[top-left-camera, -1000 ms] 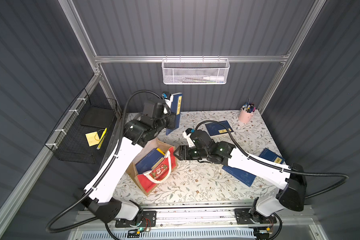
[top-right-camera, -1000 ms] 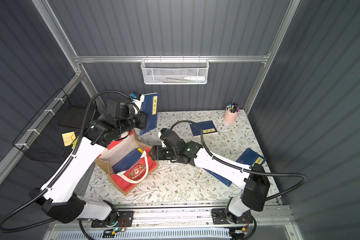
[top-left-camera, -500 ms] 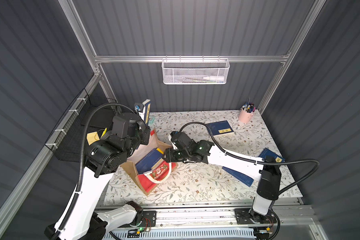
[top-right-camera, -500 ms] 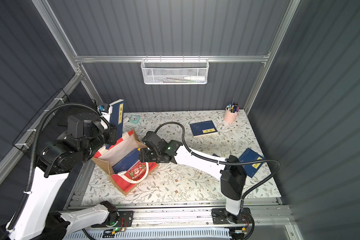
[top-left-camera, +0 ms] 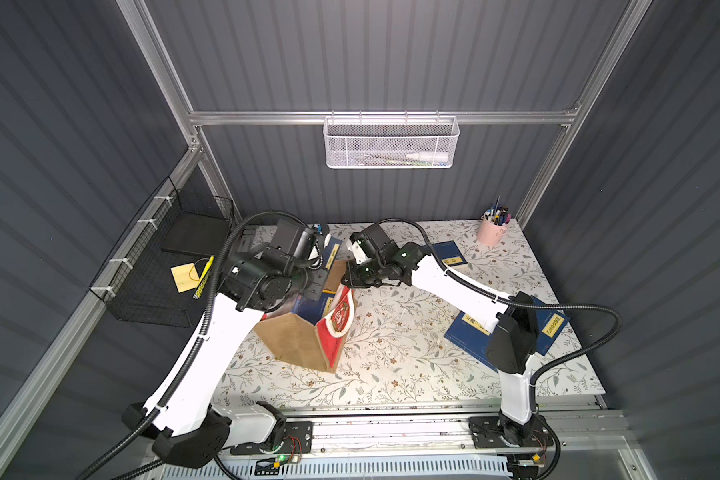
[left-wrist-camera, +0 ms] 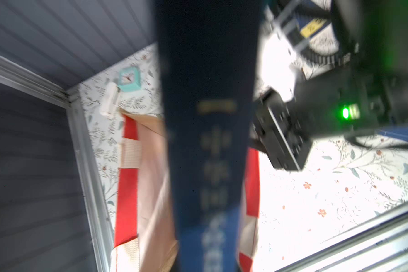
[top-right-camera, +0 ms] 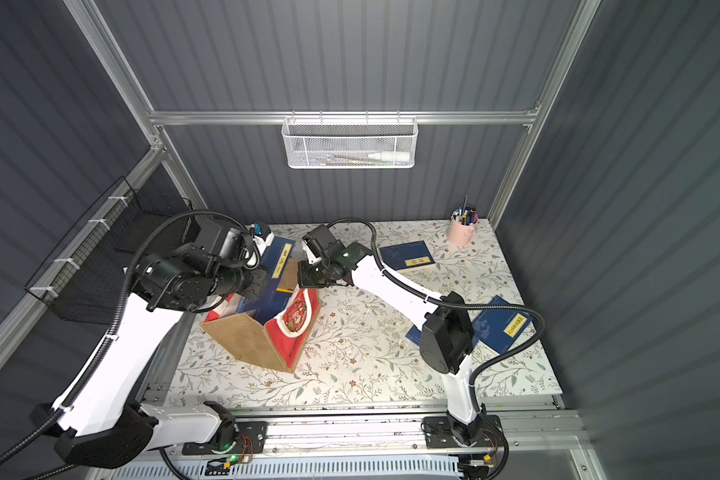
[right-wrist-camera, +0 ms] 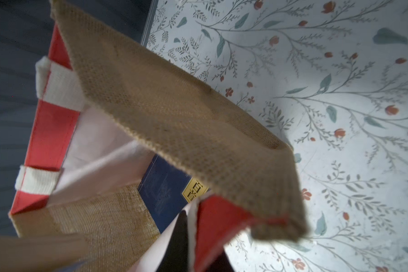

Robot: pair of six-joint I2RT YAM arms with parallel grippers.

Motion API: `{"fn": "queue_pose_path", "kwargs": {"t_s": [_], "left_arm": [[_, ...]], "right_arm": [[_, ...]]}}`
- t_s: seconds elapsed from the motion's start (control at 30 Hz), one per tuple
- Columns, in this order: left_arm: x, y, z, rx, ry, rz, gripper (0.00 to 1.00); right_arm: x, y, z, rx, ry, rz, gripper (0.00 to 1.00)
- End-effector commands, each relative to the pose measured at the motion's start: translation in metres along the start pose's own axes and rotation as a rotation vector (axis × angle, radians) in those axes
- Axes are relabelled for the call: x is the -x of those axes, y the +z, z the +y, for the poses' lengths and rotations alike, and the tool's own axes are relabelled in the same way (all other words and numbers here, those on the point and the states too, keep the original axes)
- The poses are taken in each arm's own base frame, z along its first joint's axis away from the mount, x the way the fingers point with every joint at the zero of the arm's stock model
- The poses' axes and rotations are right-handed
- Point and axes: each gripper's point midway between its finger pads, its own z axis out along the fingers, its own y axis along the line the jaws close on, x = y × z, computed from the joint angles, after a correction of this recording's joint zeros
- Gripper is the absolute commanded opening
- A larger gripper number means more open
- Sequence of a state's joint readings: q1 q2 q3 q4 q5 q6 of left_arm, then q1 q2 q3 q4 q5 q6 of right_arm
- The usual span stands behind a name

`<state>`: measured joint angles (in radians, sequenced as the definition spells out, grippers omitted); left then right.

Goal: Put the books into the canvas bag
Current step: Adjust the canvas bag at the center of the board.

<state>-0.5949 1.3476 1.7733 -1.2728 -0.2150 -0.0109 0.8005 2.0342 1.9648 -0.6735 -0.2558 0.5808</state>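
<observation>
white links point(top-left-camera: 225, 332), black joints point(top-left-camera: 512, 345), ribbed cables point(top-left-camera: 566, 306)

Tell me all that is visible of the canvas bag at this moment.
The canvas bag is a boxy tote of tan jute-like weave, with red-and-white side panels, white handles and pale lining. It stands open on the floral table. Navy books lie inside. The right gripper seems to pinch its rim; the left gripper holds a book above its mouth.

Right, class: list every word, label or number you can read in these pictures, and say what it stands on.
Looks like "百", with a second character cut off: yellow label on the book inside the canvas bag.
Gold print on the held book: blurred.
Yellow labels on the back book and the right-edge book: too small.
</observation>
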Motion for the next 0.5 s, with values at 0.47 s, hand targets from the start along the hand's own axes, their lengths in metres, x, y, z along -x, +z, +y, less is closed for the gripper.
{"fn": "queue_pose_path", "kwargs": {"t_s": [0.47], "left_arm": [[-0.017,0.095,-0.001,-0.227,-0.34,0.205,0.0]], "right_arm": [[0.052,-0.025,-0.022,0.046,-0.05,-0.032,0.18]]}}
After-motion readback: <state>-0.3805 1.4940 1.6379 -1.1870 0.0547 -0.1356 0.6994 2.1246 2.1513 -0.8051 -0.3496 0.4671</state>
